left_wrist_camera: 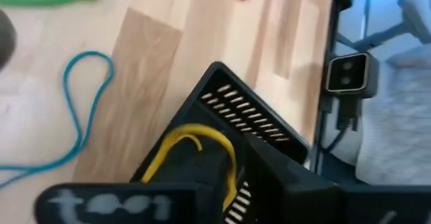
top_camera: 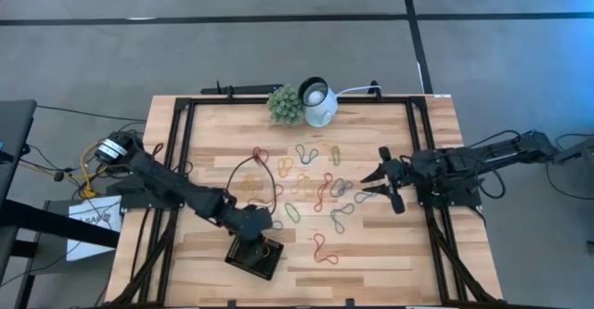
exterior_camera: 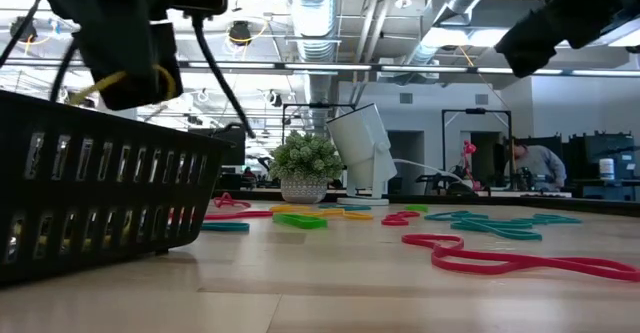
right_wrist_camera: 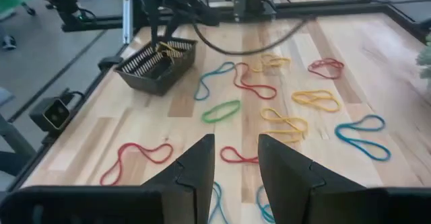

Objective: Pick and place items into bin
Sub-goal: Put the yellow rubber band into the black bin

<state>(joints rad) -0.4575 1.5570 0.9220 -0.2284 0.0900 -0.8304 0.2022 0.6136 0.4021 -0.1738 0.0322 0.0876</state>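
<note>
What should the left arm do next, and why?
Probably open fully and lift clear: the left gripper hangs over the bin with a yellow band at its tip, seemingly mid-drop. The right gripper waits open above the loose bands.

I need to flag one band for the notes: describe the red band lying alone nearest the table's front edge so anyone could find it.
Start at the black bin under the left gripper, near the front edge of the wooden table. Just to the bin's right lies a long red rubber band, pinched into a wavy figure-eight. It sits apart from the other bands, which cluster farther back.
</note>
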